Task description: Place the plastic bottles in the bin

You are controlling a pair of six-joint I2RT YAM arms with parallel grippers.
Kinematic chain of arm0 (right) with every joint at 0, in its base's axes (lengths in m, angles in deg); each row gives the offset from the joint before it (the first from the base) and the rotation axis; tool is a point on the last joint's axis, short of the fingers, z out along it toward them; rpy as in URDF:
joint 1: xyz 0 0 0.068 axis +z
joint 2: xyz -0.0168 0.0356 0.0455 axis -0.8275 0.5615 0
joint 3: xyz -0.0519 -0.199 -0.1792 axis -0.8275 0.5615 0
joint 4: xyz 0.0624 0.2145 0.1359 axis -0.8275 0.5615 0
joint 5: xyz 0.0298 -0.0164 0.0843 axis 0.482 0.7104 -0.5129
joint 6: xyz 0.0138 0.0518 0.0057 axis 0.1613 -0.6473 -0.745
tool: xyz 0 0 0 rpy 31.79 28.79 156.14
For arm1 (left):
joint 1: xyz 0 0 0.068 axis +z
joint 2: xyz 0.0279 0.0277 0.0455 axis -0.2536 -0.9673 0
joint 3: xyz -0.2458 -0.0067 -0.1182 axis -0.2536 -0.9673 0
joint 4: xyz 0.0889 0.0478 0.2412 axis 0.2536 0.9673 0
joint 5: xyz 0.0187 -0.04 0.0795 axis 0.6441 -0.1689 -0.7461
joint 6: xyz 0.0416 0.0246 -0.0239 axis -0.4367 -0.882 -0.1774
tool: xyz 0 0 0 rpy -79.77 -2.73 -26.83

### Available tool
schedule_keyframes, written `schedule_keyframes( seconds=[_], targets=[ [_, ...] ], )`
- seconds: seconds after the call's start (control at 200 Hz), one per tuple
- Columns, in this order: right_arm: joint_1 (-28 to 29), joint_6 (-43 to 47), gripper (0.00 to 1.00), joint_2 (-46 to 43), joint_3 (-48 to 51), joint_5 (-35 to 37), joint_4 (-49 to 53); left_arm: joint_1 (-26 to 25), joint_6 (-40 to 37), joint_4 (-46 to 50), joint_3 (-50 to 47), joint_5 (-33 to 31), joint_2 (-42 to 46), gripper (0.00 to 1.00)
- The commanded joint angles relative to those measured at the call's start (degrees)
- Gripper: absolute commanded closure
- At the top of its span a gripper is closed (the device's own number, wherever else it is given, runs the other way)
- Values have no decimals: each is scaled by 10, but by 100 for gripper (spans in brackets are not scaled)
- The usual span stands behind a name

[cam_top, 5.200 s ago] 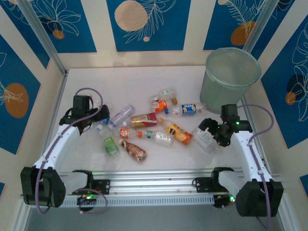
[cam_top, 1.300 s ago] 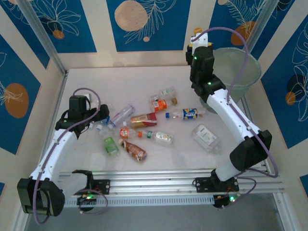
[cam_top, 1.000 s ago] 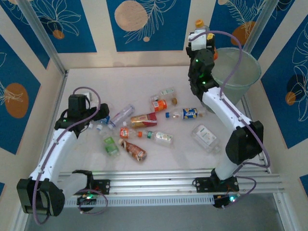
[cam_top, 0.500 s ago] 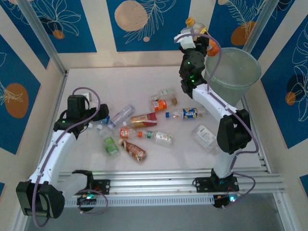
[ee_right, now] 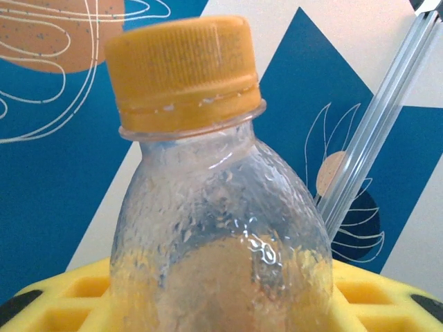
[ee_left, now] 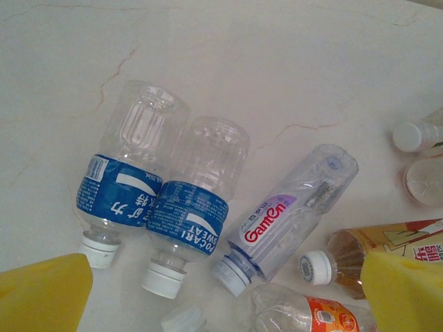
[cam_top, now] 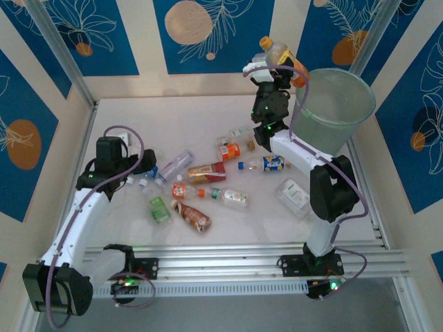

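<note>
High at the back, my right gripper (cam_top: pixel 275 67) is shut on a clear bottle with an orange cap and orange label (cam_top: pixel 281 54), just left of the bin (cam_top: pixel 332 111)'s rim. In the right wrist view the bottle (ee_right: pixel 214 207) stands between the yellow pads (ee_right: pixel 387 297). My left gripper (cam_top: pixel 140 166) hangs open above the table's left side. Under it lie two blue-labelled bottles (ee_left: pixel 121 183) (ee_left: pixel 197 197) and a clear Ganten bottle (ee_left: pixel 287 207), all between its yellow fingertips (ee_left: pixel 41 294). Several more plastic bottles (cam_top: pixel 208 194) lie scattered mid-table.
A clear flat bottle (cam_top: pixel 294 196) lies alone at the right, near the right arm's elbow. A metal rail (cam_top: pixel 221 259) runs along the near edge. Blue-patterned walls and slanted frame posts (cam_top: pixel 59 52) close the table on three sides.
The right arm has folded further up and swung left with the orange-capped bottle, which now tilts beside the bin's left rim. The left arm has stayed put and open.
</note>
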Motion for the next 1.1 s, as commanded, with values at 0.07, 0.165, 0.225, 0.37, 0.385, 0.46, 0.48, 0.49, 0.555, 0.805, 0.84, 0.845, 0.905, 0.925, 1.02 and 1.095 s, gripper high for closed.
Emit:
schedule_keyframes(
  seconds=[0.07,0.165,0.225,0.37,0.385,0.46,0.48,0.49,0.555,0.805,0.84,0.845,0.905,0.925,1.02,1.095],
  targets=[
    [4,38,83,-1,41,-32,-132,-5,-15,4,5,0,1,1],
    [2,47,85,0,57,-34,-155,-4,-15,4,5,0,0,1],
    [1,41,85,-8,76,-27,-157,-4,-14,5,3,-2,1,1],
    [-13,-23,86,-56,141,-22,-158,-4,-14,6,6,0,-3,1],
    [-17,-28,86,-60,144,-22,-158,-4,-15,6,7,1,-3,0],
    [-36,-54,86,-79,159,-22,-155,-4,-15,9,8,2,-3,1],
    [-42,-61,86,-85,162,-23,-151,-4,-15,10,8,1,-3,0],
    [-44,-65,86,-87,163,-23,-149,-4,-15,11,9,1,-3,1],
    [-65,-103,85,-105,171,-24,-120,-4,-15,14,9,-1,0,0],
    [-103,-161,83,-123,187,-58,-76,-4,-19,20,10,-8,6,1],
    [-105,-152,83,-118,189,-66,-87,-4,-19,20,10,-6,5,1],
    [-105,-151,83,-118,188,-67,-89,-4,-19,20,10,-6,5,1],
    [-109,-131,83,-107,190,-82,-116,-4,-19,20,10,-4,2,1],
    [-111,-122,83,-101,190,-85,-128,-4,-19,19,10,-4,1,1],
    [-120,-82,83,-70,177,-95,-152,-4,-19,20,10,-1,1,1],
    [-132,-95,83,-57,161,-96,-119,-4,-20,18,7,0,2,0]
  ],
)
